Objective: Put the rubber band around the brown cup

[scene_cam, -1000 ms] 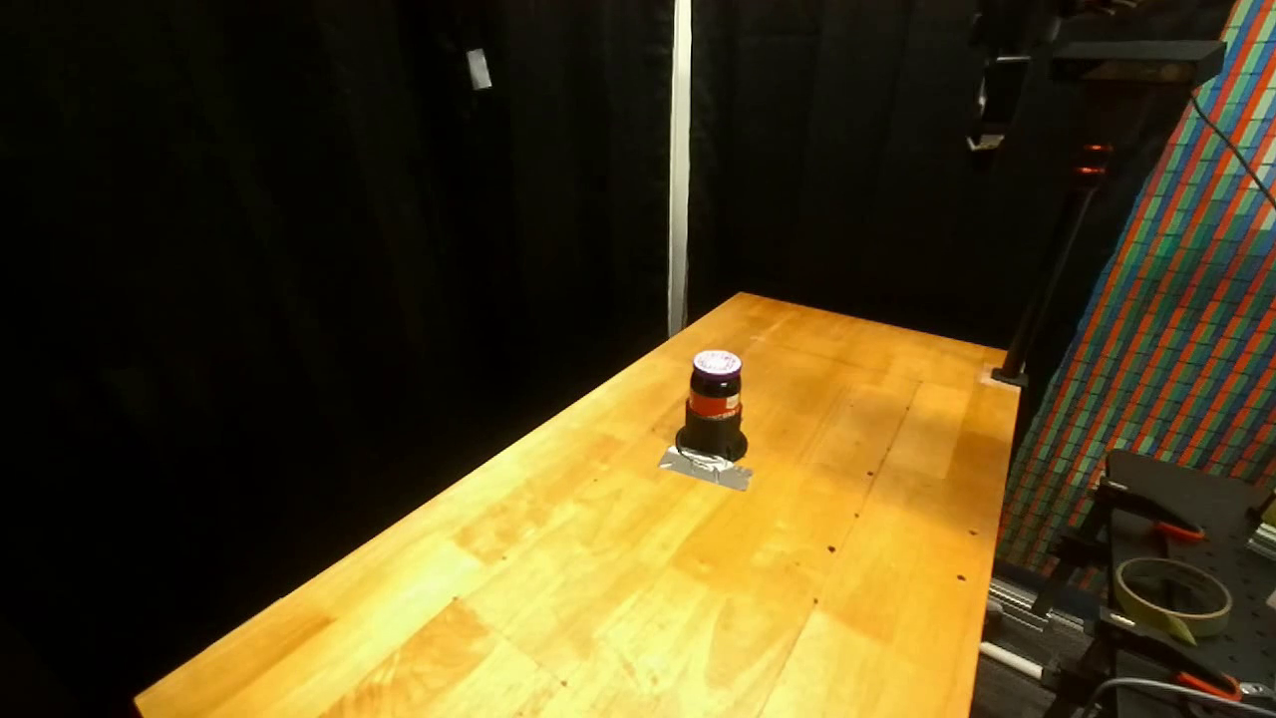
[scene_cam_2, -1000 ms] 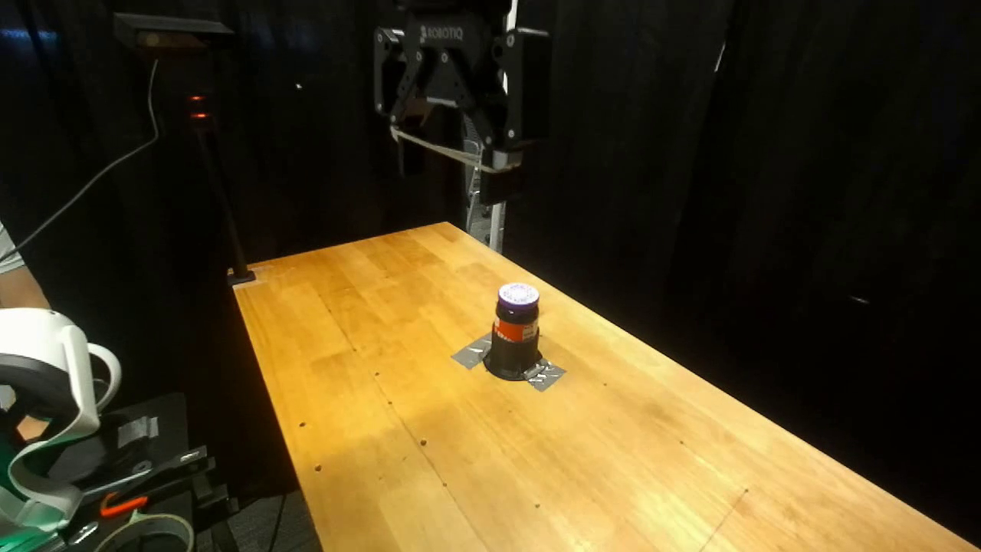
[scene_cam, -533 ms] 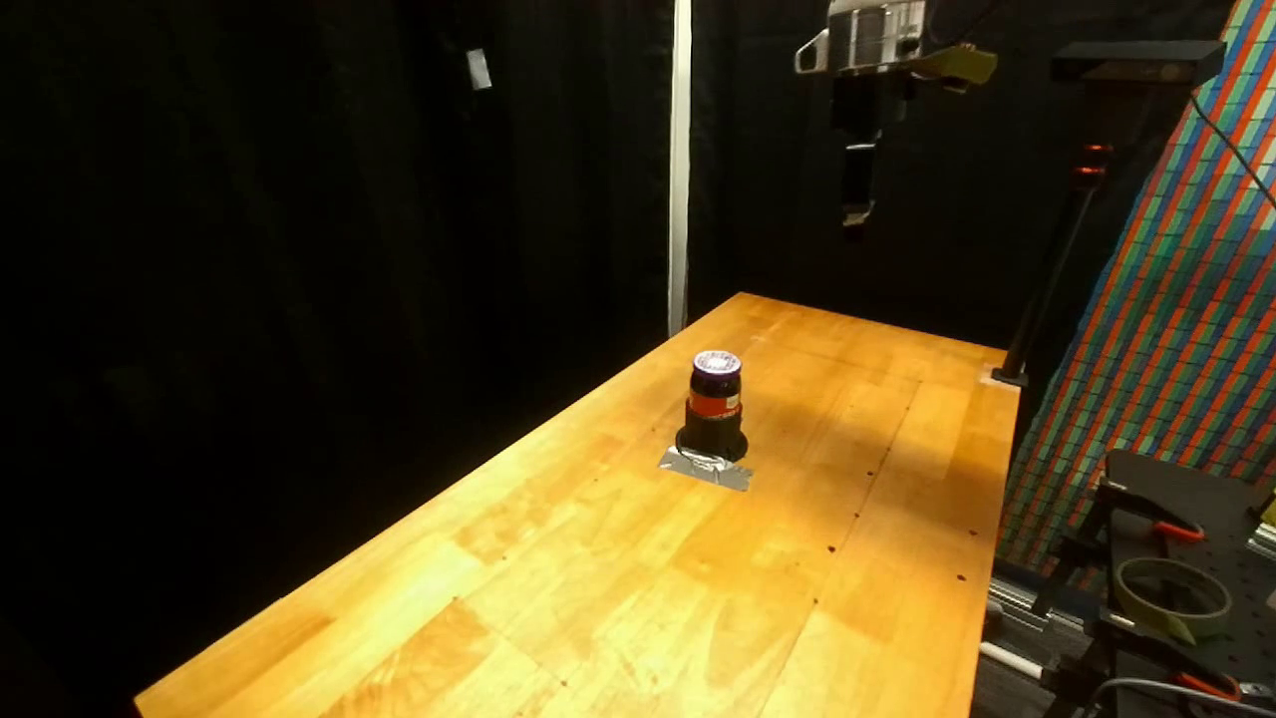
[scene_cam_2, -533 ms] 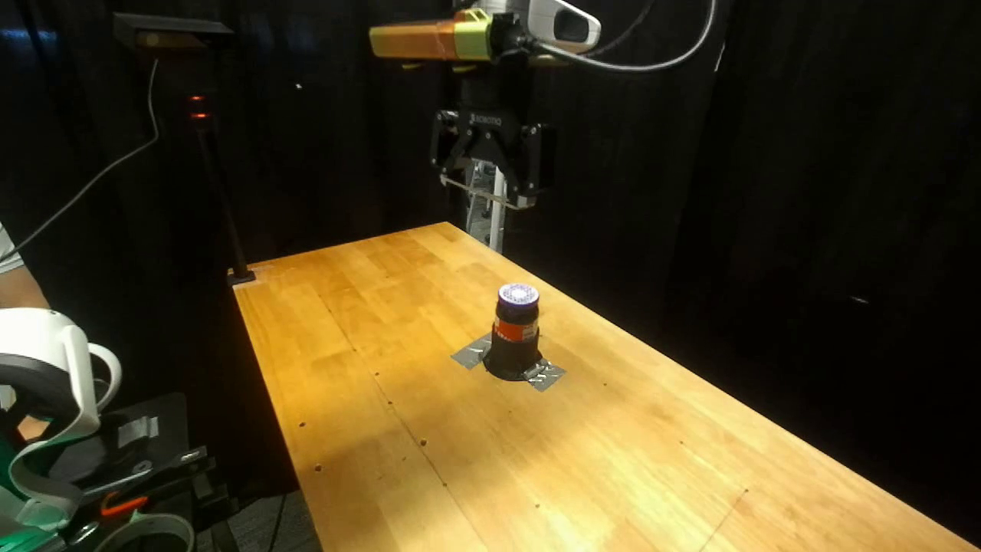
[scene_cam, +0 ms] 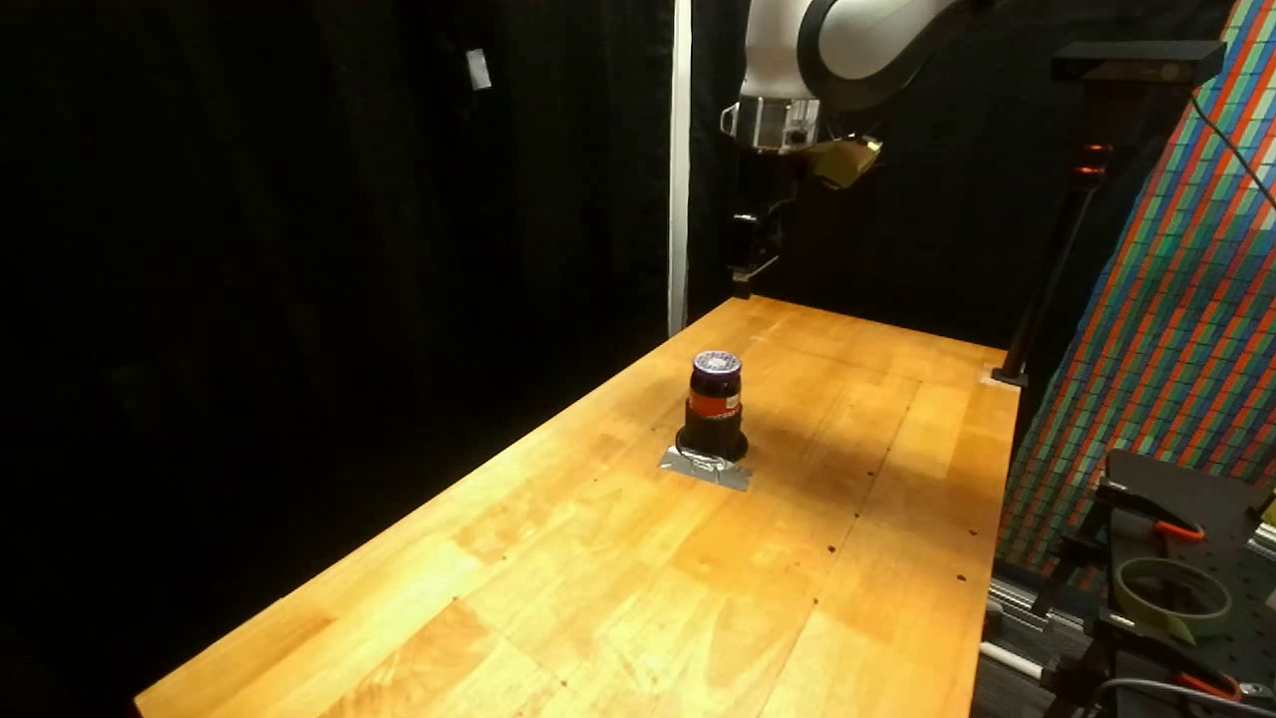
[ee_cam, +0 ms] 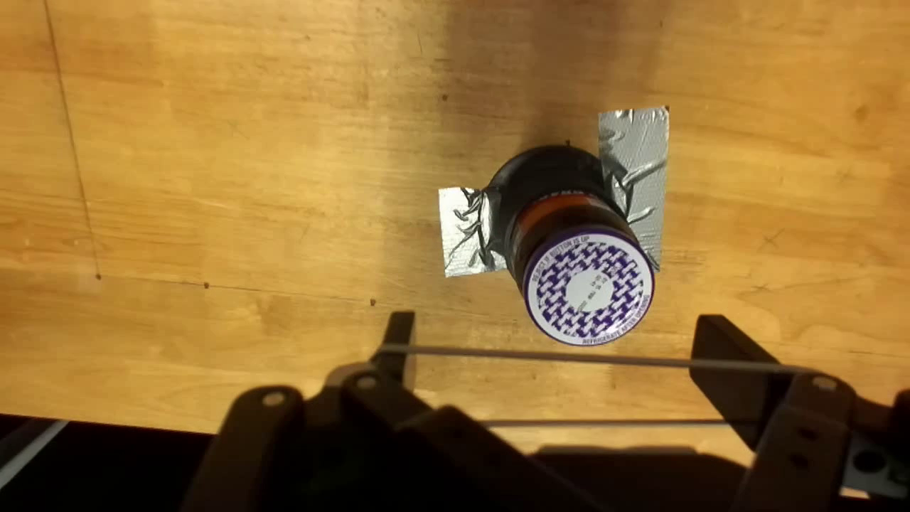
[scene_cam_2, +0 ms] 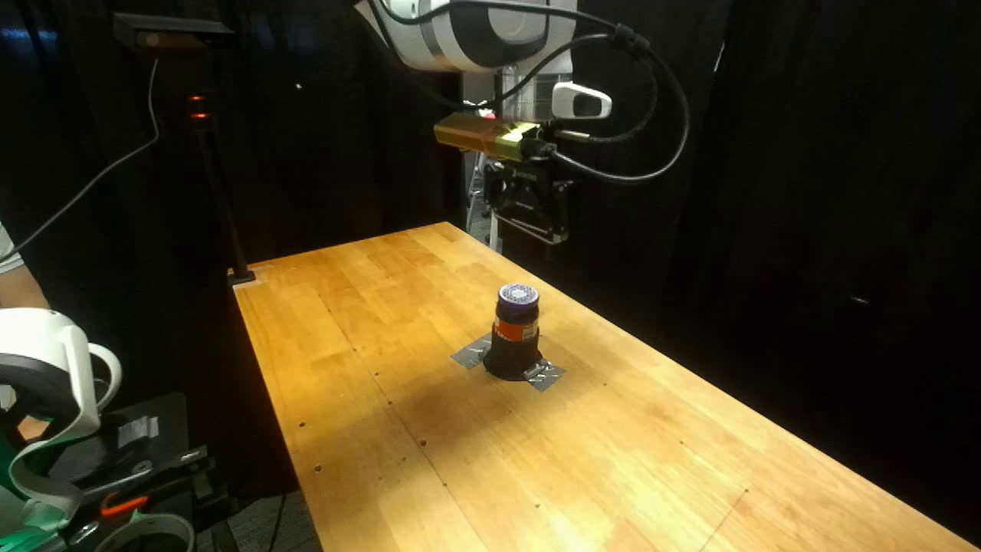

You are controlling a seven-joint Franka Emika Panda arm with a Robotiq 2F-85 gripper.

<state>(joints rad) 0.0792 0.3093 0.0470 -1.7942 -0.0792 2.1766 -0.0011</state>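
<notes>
At the back, big black curtains (scene_cam: 329, 299) hang down. In an exterior view, a sheet (scene_cam: 1186, 259) of bright little stripes hangs at the side. The table (scene_cam_2: 651, 445) is shiny yellow wood with tiny dark dots. The robot arm (scene_cam: 778, 50), white and black, comes in from the top of both exterior views. Next to the table is a black side shelf (scene_cam: 1186, 479). Near it, in an exterior view, are a white gadget (scene_cam_2: 75, 364) with curvy straps and part of a person's arm (scene_cam_2: 19, 290). A long black box (scene_cam: 1136, 65) sits on a thin post (scene_cam: 1057, 261) at the table's corner.

The gripper (ee_cam: 556, 341) hangs in the air, higher than the brown cup (scene_cam_2: 516, 322) and apart from it, with its two fingers (ee_cam: 398, 331) spread wide. The brown cup stands up straight in a black holder (scene_cam_2: 512, 360) on the table. A roll of tape (scene_cam: 1206, 623) lies on the side shelf, by orange clamp handles (scene_cam: 1179, 532). Silver tape (ee_cam: 466, 231) goes from the holder onto the wood on two sides. The rubber band (ee_cam: 540, 355) is looped on the fingers and stretched across in two thin lines.

The cup's label (scene_cam_2: 515, 330) is orange-red, its words too small to read. The purple and white lid (ee_cam: 589, 288) says "REFRIGERATE AFTER OPENING" and "REJECT IF BUTTON IS UP". The writing on the gripper is a blur.
</notes>
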